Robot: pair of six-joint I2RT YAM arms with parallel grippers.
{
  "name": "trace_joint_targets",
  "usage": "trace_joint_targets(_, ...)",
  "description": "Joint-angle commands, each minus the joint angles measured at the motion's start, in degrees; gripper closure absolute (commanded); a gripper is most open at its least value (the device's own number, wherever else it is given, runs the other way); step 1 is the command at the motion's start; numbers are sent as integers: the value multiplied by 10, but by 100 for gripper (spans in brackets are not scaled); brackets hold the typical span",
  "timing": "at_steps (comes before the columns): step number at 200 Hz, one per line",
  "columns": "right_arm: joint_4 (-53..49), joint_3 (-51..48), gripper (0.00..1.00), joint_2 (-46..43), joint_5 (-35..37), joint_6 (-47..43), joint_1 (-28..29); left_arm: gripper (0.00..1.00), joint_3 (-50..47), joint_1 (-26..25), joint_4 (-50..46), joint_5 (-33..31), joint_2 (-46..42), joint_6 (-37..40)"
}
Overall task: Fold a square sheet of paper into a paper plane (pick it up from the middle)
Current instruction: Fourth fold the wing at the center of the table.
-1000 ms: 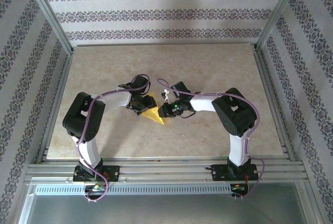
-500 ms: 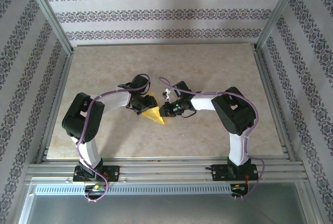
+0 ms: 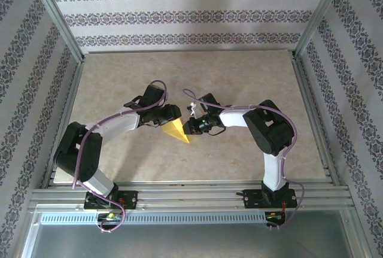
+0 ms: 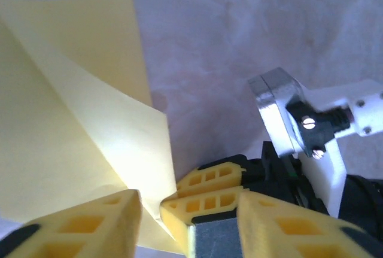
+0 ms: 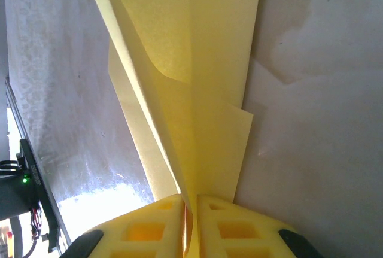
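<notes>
The yellow sheet of paper [image 3: 175, 129] is folded into a pointed wedge and held just above the table's middle, its point toward the near edge. My right gripper [image 3: 188, 128] is shut on its folded edge; in the right wrist view the layered paper [image 5: 197, 60] runs up from between the pinched fingers of the right gripper [image 5: 191, 207]. My left gripper [image 3: 172, 116] is above the paper's far left side. In the left wrist view the left gripper [image 4: 188, 210] stands open. The paper's corner [image 4: 72, 120] and the right gripper's fingertips [image 4: 212, 189] lie below its jaws.
The beige table [image 3: 119, 78] is bounded by a metal frame [image 3: 60, 120] and patterned walls. The right wrist's white and silver camera mount [image 4: 287, 120] sits close beyond the left fingers. Both arms meet at the table's centre.
The left arm has stretched out, its elbow dropping down and left, while its gripper rose above the paper and its jaws narrowed. The right arm and the paper have held still.
</notes>
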Motion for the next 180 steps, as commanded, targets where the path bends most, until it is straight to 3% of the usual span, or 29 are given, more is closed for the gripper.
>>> trace_joint_targets(1,-12,-3,83,40,17,0,5,63,-9,6,75,40,20,-10)
trace_joint_targets(33,-13,-2,82,40,14,2,3,80,-11,12,68,27,51,-12)
trace_joint_targets(59,-13,-4,82,39,14,2,1,85,-23,17,72,27,57,-15)
trace_joint_targets(120,-12,-4,82,40,14,4,0,89,-36,20,85,31,66,-17)
trace_joint_targets(180,-11,-6,80,41,13,5,0,83,-23,20,95,48,95,-13)
